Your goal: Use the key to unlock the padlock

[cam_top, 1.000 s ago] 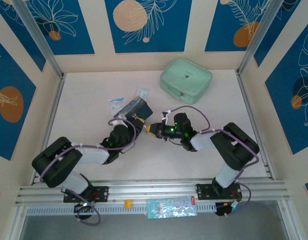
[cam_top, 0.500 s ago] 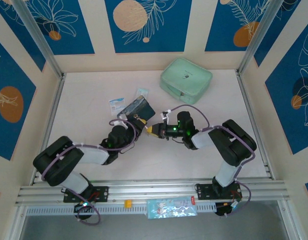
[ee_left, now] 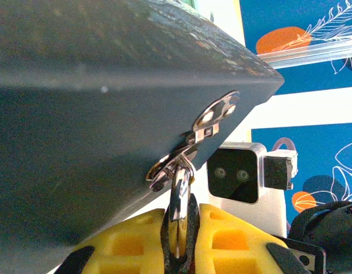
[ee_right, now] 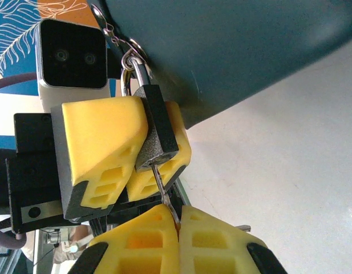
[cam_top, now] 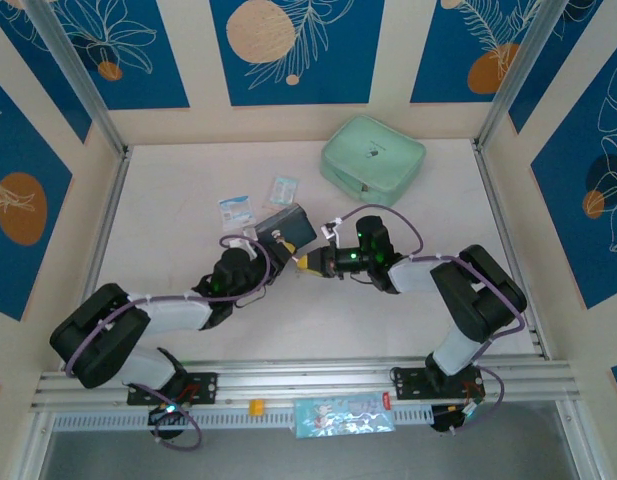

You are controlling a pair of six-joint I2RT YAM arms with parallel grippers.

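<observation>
My left hand (ee_right: 136, 162) clamps the padlock (ee_right: 157, 131) on the tin box (ee_right: 233, 51). My right hand (ee_right: 178, 228) pinches the key (ee_right: 164, 194), tip at its keyhole.

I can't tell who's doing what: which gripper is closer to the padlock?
Left. The left gripper clamps the padlock by its body; the right gripper sits just off it, pinching the key stuck into it.
</observation>
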